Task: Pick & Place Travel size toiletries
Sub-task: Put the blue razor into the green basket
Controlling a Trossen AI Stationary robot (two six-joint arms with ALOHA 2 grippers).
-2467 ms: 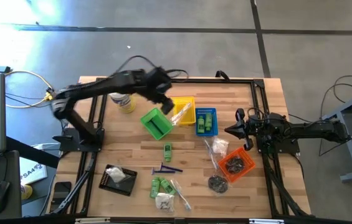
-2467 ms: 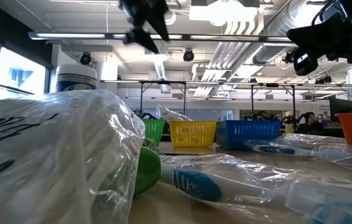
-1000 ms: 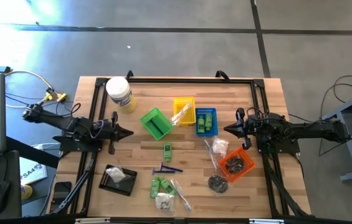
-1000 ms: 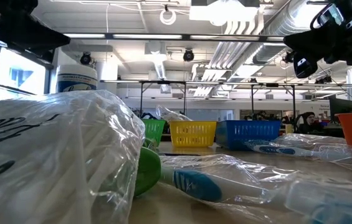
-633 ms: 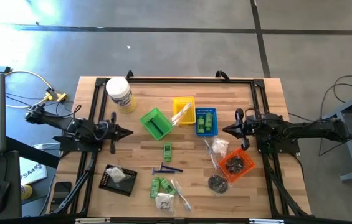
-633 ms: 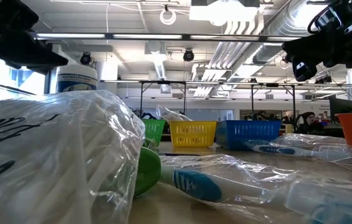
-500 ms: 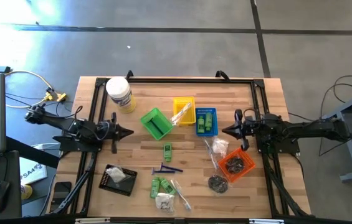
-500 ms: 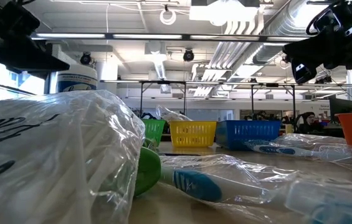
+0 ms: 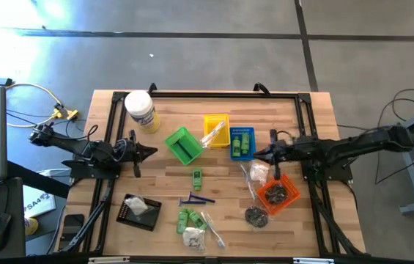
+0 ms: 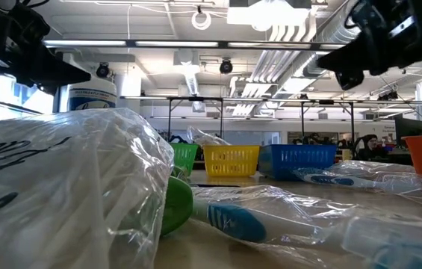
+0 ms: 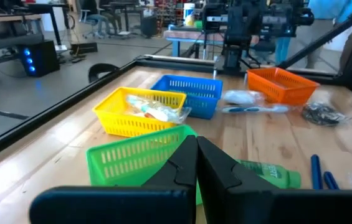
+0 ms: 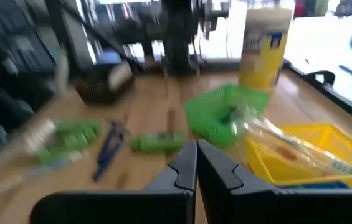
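— Both grippers are empty now, fingers pressed together. The left gripper [image 9: 150, 152] has pulled back from over the baskets to the table's left side, beside the green basket [image 9: 182, 146]. The right gripper [image 9: 256, 153] has just crept forward from its rest toward the blue basket [image 9: 242, 142].

— So what does that mean for the job?

— My reading: the left arm has finished a drop and parked, and the right arm is starting its turn. Its fingers will have to open before it can take anything.

— Where are the toiletries?

— Some are already sorted: a clear wrapped stick lies across the yellow basket [image 9: 216, 129], green bottles sit in the blue one, dark pieces in the orange basket [image 9: 277, 193]. Loose ones remain on the wood: a green tube [image 9: 197, 177] near the middle, a white packet [image 9: 258, 172] just below the right gripper, a dark round piece [image 9: 256, 215] near the front, and a cluster of green bottles [image 9: 186, 218] with a blue-handled piece [image 9: 194, 199] and wrapped sticks.

— Anything in the way?

— The blue and orange baskets flank the white packet closely, so a descent there looks tight. The white jar [image 9: 140, 110] and the black tray [image 9: 138, 210] sit well clear on the left side. The front cluster is crowded and crinkly with wrapping, so picking one item out may be fiddly.
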